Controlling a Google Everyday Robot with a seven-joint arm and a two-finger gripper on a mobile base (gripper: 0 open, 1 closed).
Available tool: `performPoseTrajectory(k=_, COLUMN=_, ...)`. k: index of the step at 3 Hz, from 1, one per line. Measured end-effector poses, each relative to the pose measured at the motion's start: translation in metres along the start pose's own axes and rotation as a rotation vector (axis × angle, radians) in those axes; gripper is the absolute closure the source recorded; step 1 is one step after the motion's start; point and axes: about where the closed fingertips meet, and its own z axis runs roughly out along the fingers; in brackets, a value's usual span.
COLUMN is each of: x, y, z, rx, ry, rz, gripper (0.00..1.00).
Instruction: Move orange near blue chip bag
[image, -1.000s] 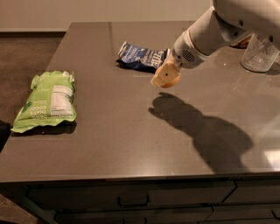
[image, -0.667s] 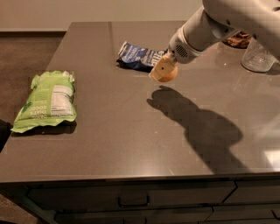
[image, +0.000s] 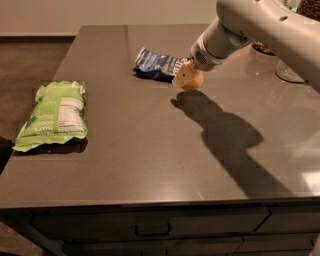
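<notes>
Grey counter (image: 125, 160) seen from its near edge, with a drawer (image: 150, 225) front below. The arm (image: 250, 25) enters from the far right corner and slopes down toward the middle of the far half of the counter. The gripper (image: 187, 80) sits at the arm's lower end, its pale fingers (image: 181, 75) closed around the orange (image: 195, 84), which shows as a rounded orange patch under and beside them. Whether the orange touches the surface or hangs just above it cannot be told. The blue bag (image: 156, 65) lies flat toward the far edge, just left of the gripper; its nearest end is close beside the orange, and contact between the two cannot be made out. The arm's shadow (image: 225, 135) begins right below the orange and runs toward the near right corner. A green bag (image: 54, 116) lies flat by the left edge, well apart from the rest. A clear glass (image: 289, 74) stands near the right edge, partly behind the arm.
</notes>
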Motion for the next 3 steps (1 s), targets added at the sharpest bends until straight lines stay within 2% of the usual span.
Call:
performPoseTrajectory(k=1, x=0.018, y=-0.021, z=0.019, rx=0.037, ry=0.008, rz=0.09, gripper=0.98)
performPoseTrajectory(k=3, x=0.028, y=-0.027, z=0.03, rx=0.038, ry=0.003, rz=0.152, gripper=0.53)
